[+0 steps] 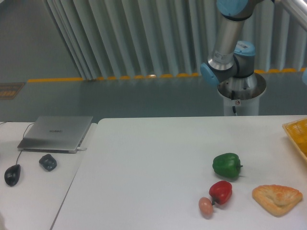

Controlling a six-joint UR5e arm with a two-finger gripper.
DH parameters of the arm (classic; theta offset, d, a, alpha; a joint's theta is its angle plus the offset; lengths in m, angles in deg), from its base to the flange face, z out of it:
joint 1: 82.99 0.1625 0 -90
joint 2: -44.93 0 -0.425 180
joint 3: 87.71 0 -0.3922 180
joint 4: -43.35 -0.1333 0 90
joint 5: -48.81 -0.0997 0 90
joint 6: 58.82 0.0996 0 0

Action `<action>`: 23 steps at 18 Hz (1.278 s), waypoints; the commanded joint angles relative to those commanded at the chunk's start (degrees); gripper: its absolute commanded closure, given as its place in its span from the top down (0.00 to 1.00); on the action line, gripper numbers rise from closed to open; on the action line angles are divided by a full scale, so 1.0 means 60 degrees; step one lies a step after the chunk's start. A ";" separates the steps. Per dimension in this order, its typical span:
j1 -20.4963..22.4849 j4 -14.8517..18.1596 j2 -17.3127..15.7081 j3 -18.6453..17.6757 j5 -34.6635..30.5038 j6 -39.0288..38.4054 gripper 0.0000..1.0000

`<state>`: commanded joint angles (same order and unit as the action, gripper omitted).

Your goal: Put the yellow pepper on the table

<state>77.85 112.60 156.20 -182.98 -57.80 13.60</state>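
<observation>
The yellow pepper is out of view. The white table [144, 163] fills the lower middle and right of the camera view. Behind its far right edge stands the arm's base and lower joints [230, 57]; the arm runs up and out of the top right of the frame. The gripper itself does not show.
A green pepper [227, 165], a red pepper [221, 192], a small brown egg [206, 207] and a golden-brown pastry wedge [277, 199] lie at the front right. A yellow-orange basket [297, 134] pokes in at the right edge. On the adjoining desk sit a laptop [56, 132], a mouse [12, 174] and a dark object [48, 162].
</observation>
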 joint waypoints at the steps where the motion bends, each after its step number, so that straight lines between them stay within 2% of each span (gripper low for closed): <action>1: 0.0000 0.0015 0.0000 0.0044 0.0000 0.0000 0.64; 5: -0.0029 0.0044 -0.0029 0.0117 -0.0029 0.0015 0.48; 13: -0.0102 0.0322 -0.0190 0.0512 0.0000 0.0044 0.42; 17: -0.0453 0.1229 -0.0307 0.1171 0.0204 0.0029 0.42; 21: -0.0498 0.2005 -0.0410 0.1698 0.1769 -0.0102 0.42; 23: -0.0673 0.2124 -0.0410 0.1860 0.2036 -0.0350 0.42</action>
<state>73.82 125.35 153.74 -171.82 -45.58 11.50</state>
